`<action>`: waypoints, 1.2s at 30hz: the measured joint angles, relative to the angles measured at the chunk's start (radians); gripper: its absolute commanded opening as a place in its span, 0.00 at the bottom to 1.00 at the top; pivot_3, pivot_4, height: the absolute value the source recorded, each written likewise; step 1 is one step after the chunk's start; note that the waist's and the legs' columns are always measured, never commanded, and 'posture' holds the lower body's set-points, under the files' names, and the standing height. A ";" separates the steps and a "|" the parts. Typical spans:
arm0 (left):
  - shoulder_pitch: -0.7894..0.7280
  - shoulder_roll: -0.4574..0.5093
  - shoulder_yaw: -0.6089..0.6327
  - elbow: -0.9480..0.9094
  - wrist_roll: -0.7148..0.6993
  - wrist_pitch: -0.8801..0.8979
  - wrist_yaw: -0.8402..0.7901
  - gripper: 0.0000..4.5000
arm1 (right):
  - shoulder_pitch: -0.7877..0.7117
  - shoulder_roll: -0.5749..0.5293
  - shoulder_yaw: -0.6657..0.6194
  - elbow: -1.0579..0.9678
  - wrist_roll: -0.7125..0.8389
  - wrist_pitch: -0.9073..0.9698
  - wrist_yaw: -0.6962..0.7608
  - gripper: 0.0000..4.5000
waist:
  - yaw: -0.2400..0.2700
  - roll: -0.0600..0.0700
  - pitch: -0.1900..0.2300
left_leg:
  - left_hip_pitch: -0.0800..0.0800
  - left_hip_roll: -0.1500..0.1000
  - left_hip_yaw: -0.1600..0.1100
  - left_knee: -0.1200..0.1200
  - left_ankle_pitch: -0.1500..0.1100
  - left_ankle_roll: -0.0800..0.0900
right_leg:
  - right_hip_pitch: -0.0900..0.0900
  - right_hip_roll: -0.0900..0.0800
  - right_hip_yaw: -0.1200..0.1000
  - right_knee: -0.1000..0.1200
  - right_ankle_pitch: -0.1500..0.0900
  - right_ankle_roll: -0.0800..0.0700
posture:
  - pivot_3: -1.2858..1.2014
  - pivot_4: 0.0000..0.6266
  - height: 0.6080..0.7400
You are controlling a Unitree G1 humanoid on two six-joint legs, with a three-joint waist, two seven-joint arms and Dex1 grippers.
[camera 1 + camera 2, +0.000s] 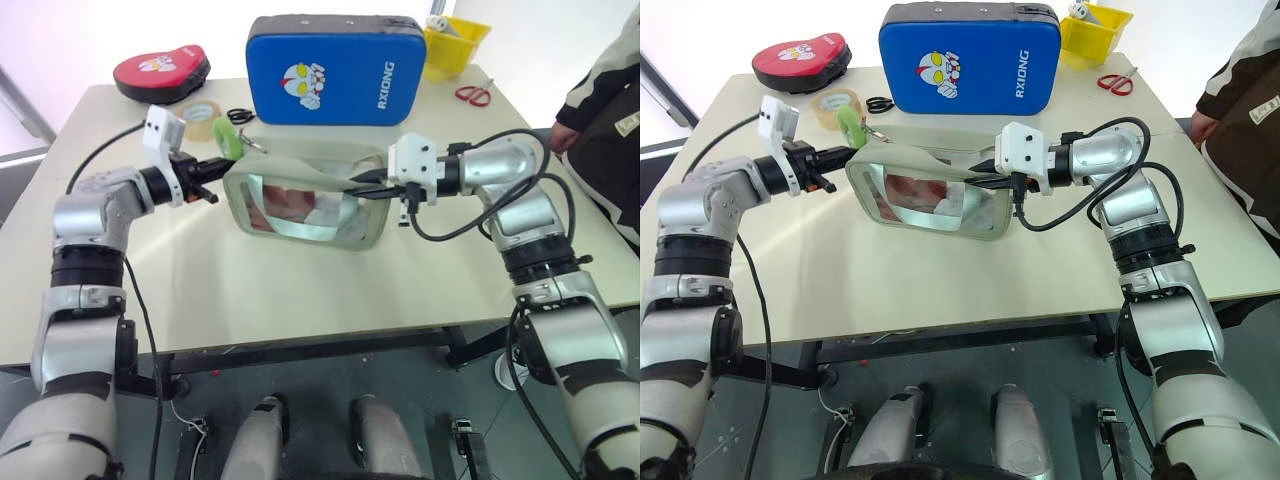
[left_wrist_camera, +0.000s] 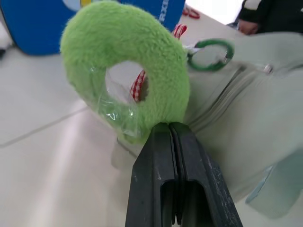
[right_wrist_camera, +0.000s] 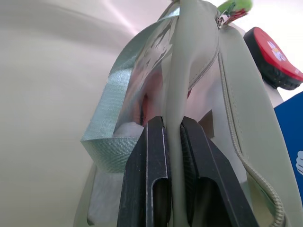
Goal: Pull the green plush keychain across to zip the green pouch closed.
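beige table [image 1: 300, 290] with dark frame under it, grey floor [image 1: 320, 380] below, bright white backdrop washed out behind, person's dark sleeve [image 1: 610, 110] at the right edge

2 head views down over table [image 1: 300, 290]; 2 close wrist views

Unzipped green pouch [image 1: 305, 205] – green plush keychain [image 1: 226, 138] at corner

Beige table [image 1: 300, 290], green pouch [image 1: 300, 205], blue pad [image 1: 335, 68], red pad [image 1: 160, 72], tape roll [image 1: 200, 118], scissors [image 1: 472, 94]
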 measured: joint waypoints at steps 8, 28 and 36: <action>0.005 0.032 0.034 -0.058 -0.008 -0.003 -0.026 0.18 | 0.000 0.000 0.000 -0.001 0.000 0.002 -0.004 0.00 | -0.001 0.000 0.000 | 0.000 0.000 0.000 0.000 0.000 0.000 | 0.000 0.000 0.000 0.000 0.000 0.000 | 0.52 0.24 1.00; -0.129 -0.007 0.013 0.265 0.137 -0.327 0.032 0.84 | 0.006 -0.003 -0.005 -0.015 0.001 0.019 0.001 0.00 | -0.001 0.000 0.000 | 0.000 0.000 0.000 0.000 0.000 0.000 | 0.000 0.000 0.000 0.000 0.000 0.000 | 0.52 0.24 1.00; -0.167 -0.003 -0.012 0.381 0.205 -0.471 0.016 0.84 | 0.018 -0.005 -0.009 -0.041 0.002 0.028 0.007 0.00 | 0.000 0.000 0.000 | 0.000 0.000 0.000 0.000 0.000 0.000 | 0.000 0.000 0.000 0.000 0.000 0.001 | 0.52 0.24 1.00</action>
